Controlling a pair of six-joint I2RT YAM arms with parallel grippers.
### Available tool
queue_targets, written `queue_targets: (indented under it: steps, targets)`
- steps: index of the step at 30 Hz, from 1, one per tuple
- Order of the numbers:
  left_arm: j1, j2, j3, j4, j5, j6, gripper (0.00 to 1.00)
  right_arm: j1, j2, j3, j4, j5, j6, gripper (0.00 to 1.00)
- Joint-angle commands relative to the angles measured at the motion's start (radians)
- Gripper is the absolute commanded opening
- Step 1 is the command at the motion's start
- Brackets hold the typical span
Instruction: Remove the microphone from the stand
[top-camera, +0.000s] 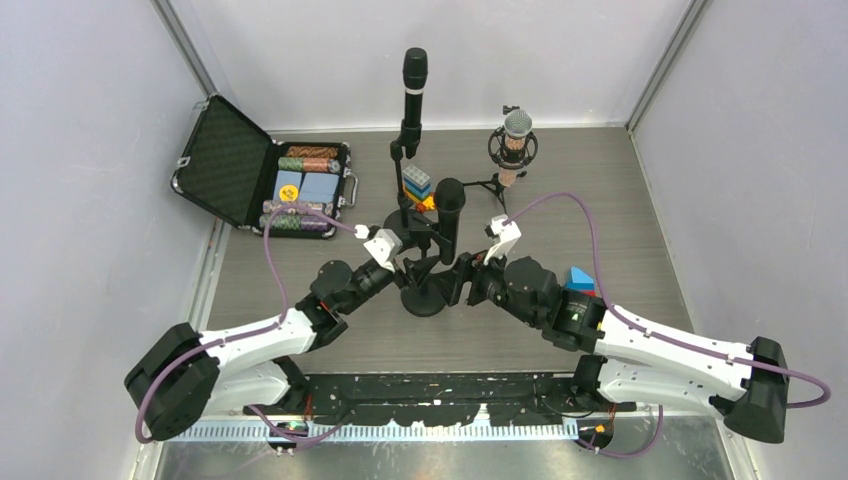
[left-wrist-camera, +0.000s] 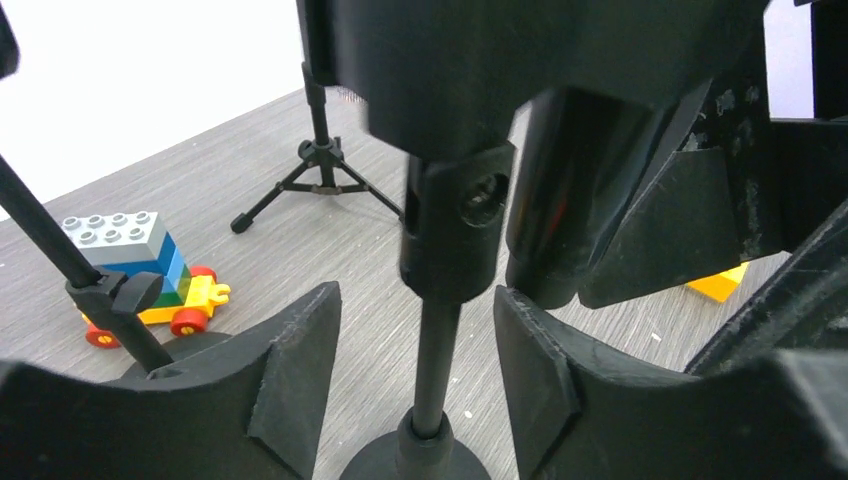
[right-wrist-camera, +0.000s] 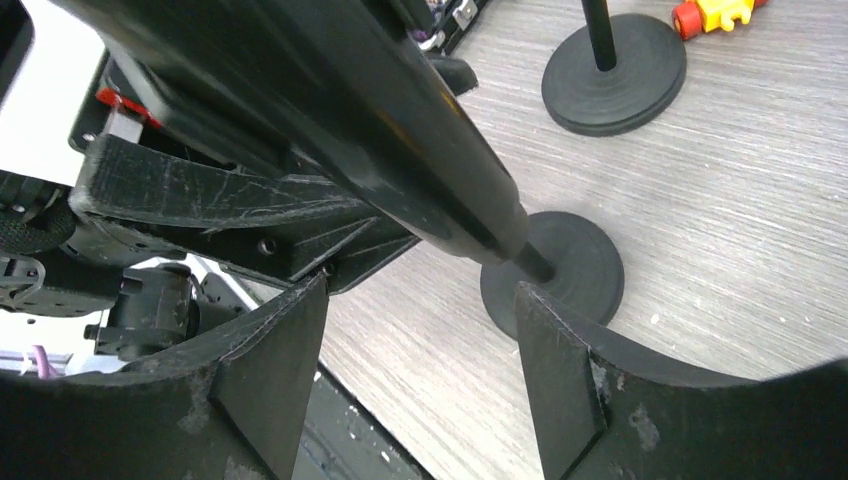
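A black microphone (top-camera: 450, 212) stands upright in the clip of a short stand with a round black base (top-camera: 425, 298) at the table's middle. My left gripper (top-camera: 412, 265) is open, and the stand's thin pole (left-wrist-camera: 436, 355) stands between its fingers (left-wrist-camera: 300, 370) without touching them. My right gripper (top-camera: 466, 275) is open on the other side. In the right wrist view the microphone's body (right-wrist-camera: 380, 140) runs slantwise just above and beyond its open gripper (right-wrist-camera: 420, 370), with the base (right-wrist-camera: 560, 275) behind. Neither gripper holds anything.
A taller black microphone on a stand (top-camera: 414, 80) and a silver-headed microphone on a tripod (top-camera: 516, 140) stand behind. A toy block car (top-camera: 418, 188) sits between them. An open black case of chips (top-camera: 300, 185) lies back left. Blue and red blocks (top-camera: 580, 280) lie by the right arm.
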Motion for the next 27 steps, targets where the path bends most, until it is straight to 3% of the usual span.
queue_targets:
  steps: [1,7,16,19,27]
  targets:
    - [-0.001,-0.08,0.047,-0.013,0.025,-0.029,0.64,0.01,0.022,0.156,-0.234,-0.006,0.016,0.76]
    - [-0.001,-0.188,0.096,-0.199,0.033,-0.017,0.79,0.025,0.033,0.263,-0.33,0.136,0.006,0.79]
    - [0.005,-0.211,0.15,-0.266,0.07,0.001,0.85,0.025,0.087,0.394,-0.324,0.189,-0.027,0.8]
    - [0.019,-0.205,0.182,-0.321,0.099,-0.002,0.83,0.027,0.107,0.425,-0.311,0.178,-0.025,0.8]
    - [0.052,-0.202,0.154,-0.309,0.157,-0.016,0.57,0.026,0.113,0.441,-0.277,0.198,-0.023,0.8]
